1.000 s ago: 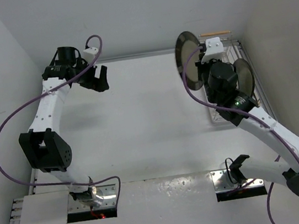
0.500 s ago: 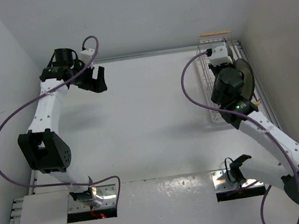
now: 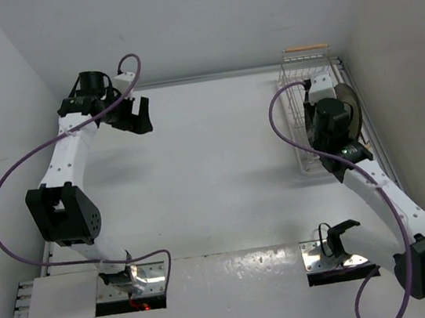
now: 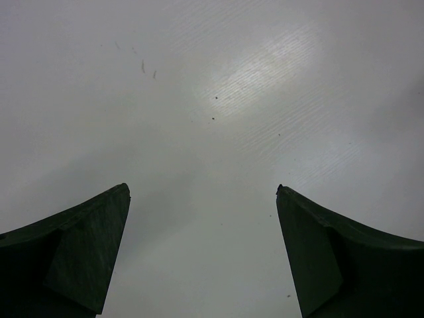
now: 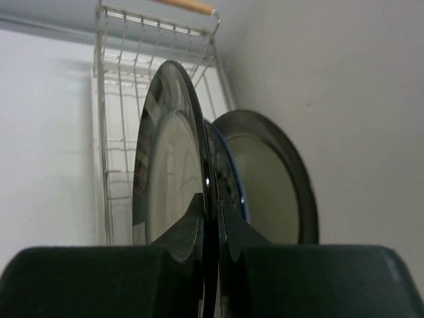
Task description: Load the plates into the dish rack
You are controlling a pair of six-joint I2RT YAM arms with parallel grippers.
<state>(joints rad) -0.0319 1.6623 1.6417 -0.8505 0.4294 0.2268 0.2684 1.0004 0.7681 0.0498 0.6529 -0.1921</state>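
**Top view.** The dish rack point(image 3: 296, 92), a white wire basket with a light wooden handle bar point(image 3: 304, 49) at its far short end, stands in the upper right of the frame, close beside the right-hand wall. The right arm reaches up to it from the lower right corner, its wrist above the basket. **Right wrist view.** The right tool point(image 5: 211, 199) is closed narrowly on the rim of the large plate with the grey metallic rim point(image 5: 165, 165), with one dark finger point(image 5: 185, 228) on each face. This plate stands upright and edge-on at frame centre, with the rack wires showing behind it at upper left. Its lower edge is hidden by the fingers, so contact with the rack floor cannot be told. Just right of it stands the blue-rimmed plate point(image 5: 237, 189), of which only a thin arc shows. Right of that is the cream plate with the dark rim point(image 5: 268, 179), also upright, its face turned obliquely to the camera. The three stand close side by side; whether they touch cannot be told. **Left arm.** It occupies the upper left of the top view, well apart from the rack. **Left wrist view.** The left tool point(image 4: 202, 189) stands wide, its two dark fingertips point(image 4: 79, 245) in the lower corners, with the white worktop point(image 4: 199, 79) showing between them.
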